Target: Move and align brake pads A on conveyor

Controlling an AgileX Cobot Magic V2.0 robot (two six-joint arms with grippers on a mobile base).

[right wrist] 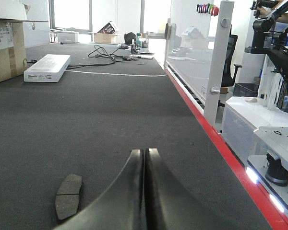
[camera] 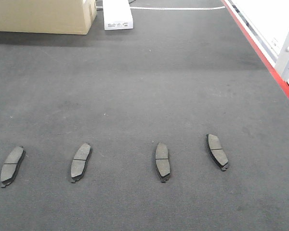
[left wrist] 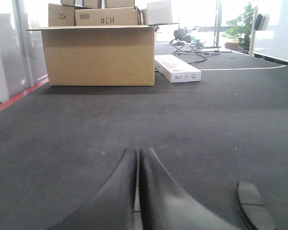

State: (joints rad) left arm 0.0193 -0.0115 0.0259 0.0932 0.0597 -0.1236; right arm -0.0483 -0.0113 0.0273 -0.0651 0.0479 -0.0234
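Note:
Several brake pads A lie in a rough row across the near part of the conveyor (camera: 144, 86): one at far left (camera: 12, 166), one left of centre (camera: 81, 161), one right of centre (camera: 162, 161) and one further right (camera: 217, 151), tilted the other way. Neither gripper shows in the front view. My left gripper (left wrist: 138, 151) hovers well above the belt, shut with nothing in it; a pad (left wrist: 253, 203) lies just to its right. My right gripper (right wrist: 145, 152) is also shut and empty, with a pad (right wrist: 68, 196) lying to its left.
A large cardboard box (left wrist: 98, 55) and a flat white box (left wrist: 176, 68) stand at the far end of the belt. A red strip (camera: 265, 60) runs along the belt's right edge, with a white post (right wrist: 216, 62) and railing beyond. Cables (right wrist: 110, 55) lie far back.

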